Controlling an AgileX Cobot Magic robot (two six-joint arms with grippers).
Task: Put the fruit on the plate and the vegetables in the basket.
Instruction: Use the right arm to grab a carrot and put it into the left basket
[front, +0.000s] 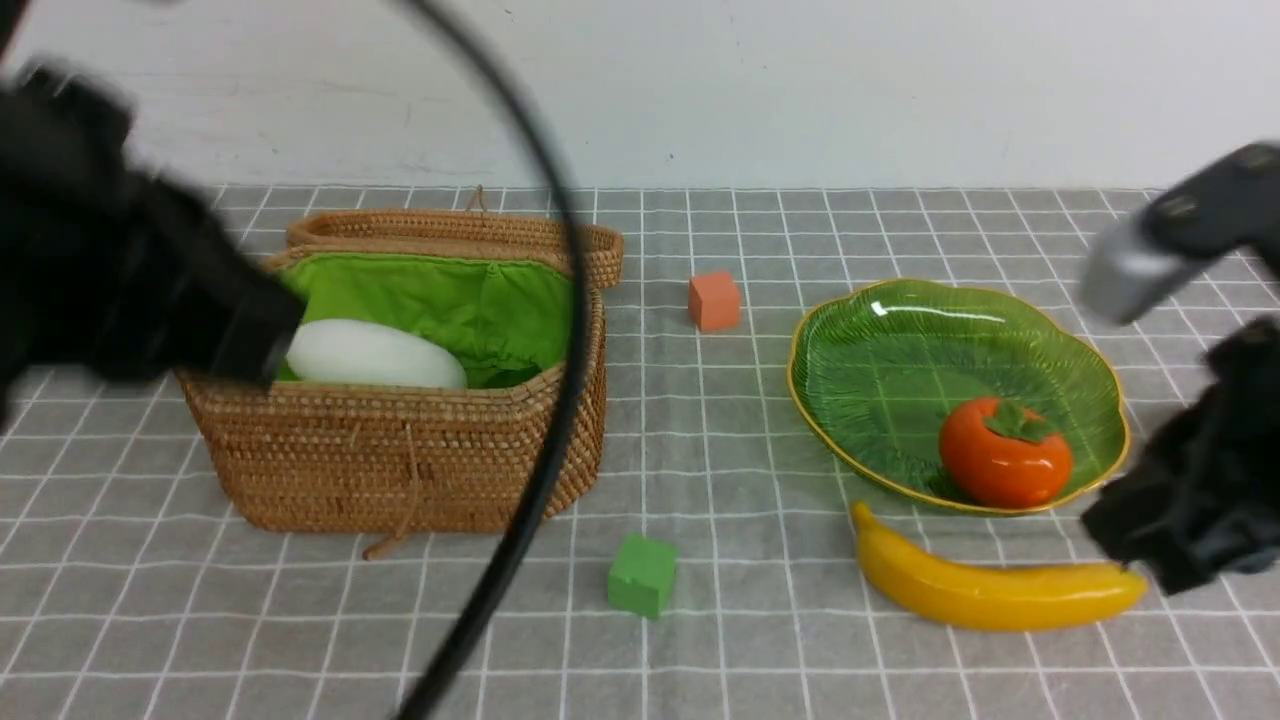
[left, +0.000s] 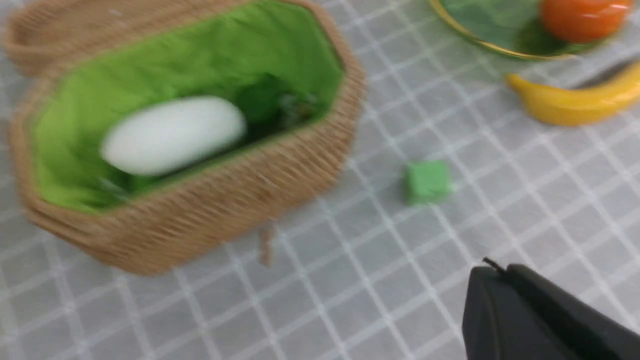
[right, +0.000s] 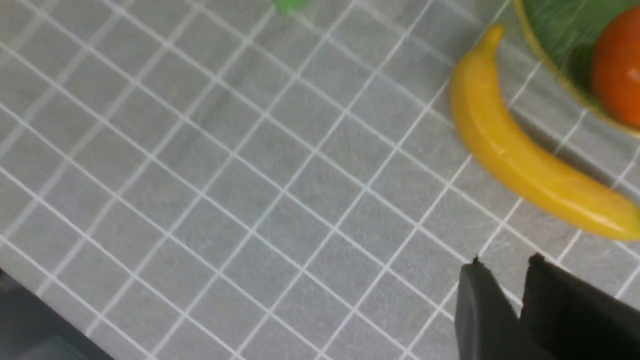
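Though blurred, left gripper (left: 496, 274) together, right gripper (right: 506, 266) seemingly slightly apart, near banana (right: 520, 165).

The basket (front: 400, 470) is rough tan wicker, tightly woven, with a soft green cloth lining (front: 470, 300), and the radish (front: 375, 355) looks smooth, matt white. The plate (front: 880, 350) is translucent green glass, ribbed and shiny, with a thin gold rim, while the persimmon (front: 1005, 455) and banana (front: 990, 590) look like smooth, glossy plastic. The surface (front: 750, 450) wears a matt grey cloth with white grid lines, the orange cube (front: 714, 301) and green cube (front: 641, 574) look dull and foam-like, and my left pincer (left: 487, 270) and right pincer (right: 502, 265) look like matt black plastic.
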